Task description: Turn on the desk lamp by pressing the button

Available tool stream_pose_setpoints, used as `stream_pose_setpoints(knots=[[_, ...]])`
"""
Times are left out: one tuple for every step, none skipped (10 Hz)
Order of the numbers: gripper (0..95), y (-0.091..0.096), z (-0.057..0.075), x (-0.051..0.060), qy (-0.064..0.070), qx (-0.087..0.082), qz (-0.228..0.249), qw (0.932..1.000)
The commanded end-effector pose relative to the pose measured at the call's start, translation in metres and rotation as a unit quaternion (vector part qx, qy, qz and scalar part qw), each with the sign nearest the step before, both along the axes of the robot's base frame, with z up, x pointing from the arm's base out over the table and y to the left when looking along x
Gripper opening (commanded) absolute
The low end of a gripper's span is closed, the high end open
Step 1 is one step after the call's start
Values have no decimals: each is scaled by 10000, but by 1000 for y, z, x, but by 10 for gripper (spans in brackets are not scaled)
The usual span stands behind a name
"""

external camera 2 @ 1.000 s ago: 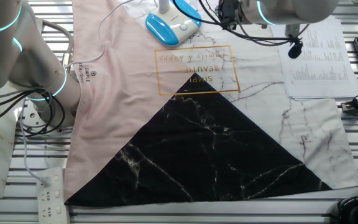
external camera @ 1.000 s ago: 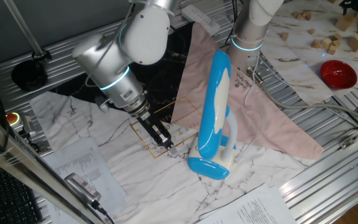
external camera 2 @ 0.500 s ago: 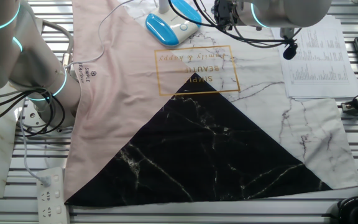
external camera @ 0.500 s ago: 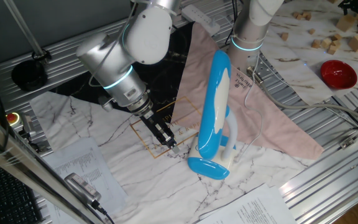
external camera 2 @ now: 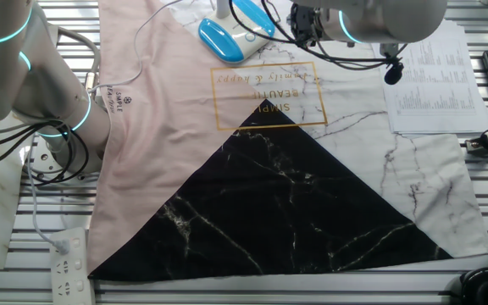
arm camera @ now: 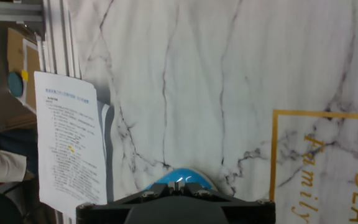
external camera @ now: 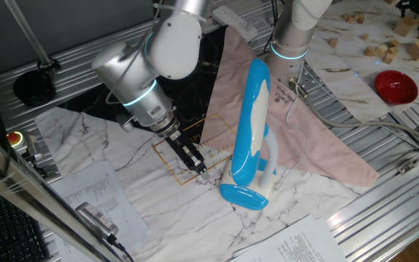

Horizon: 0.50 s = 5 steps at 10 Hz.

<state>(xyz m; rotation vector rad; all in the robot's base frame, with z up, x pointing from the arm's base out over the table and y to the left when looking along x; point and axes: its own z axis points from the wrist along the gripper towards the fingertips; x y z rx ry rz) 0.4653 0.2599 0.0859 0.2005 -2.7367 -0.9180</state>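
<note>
The desk lamp (external camera: pixel 251 120) stands on the marble-print mat, with a long blue and white head, a white neck and an oval blue base (external camera: pixel 242 195). My gripper (external camera: pixel 203 168) is low over the mat, just left of the base, pointing down towards it. Its thin fingertips are together. In the hand view the blue base (arm camera: pixel 197 180) shows just beyond my fingertips (arm camera: pixel 176 185), which touch each other. The other fixed view shows the base (external camera 2: pixel 221 39) at the top edge. I can make out the button there.
A pink area (external camera: pixel 297 135) and a black triangle are printed on the mat. A red bowl (external camera: pixel 396 86) and wooden blocks (external camera: pixel 384 44) sit at the far right. Printed sheets (arm camera: pixel 67 143) lie near the table edge. A second arm (external camera: pixel 297 29) stands behind the lamp.
My arm has shifted slightly right, bringing the fingertips a little nearer the lamp base. The lamp has not moved.
</note>
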Motion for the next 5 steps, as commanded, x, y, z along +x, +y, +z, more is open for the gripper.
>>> stream_pose_setpoints(knots=[[0, 0, -6, 0, -51, -14, -18, 10000], [0, 0, -6, 0, -62, -25, -24, 10000], [0, 0, -6, 0, -84, -23, -24, 10000], [0, 0, -6, 0, -132, -19, -36, 9999], [0, 0, -6, 0, -130, -22, -42, 9999]])
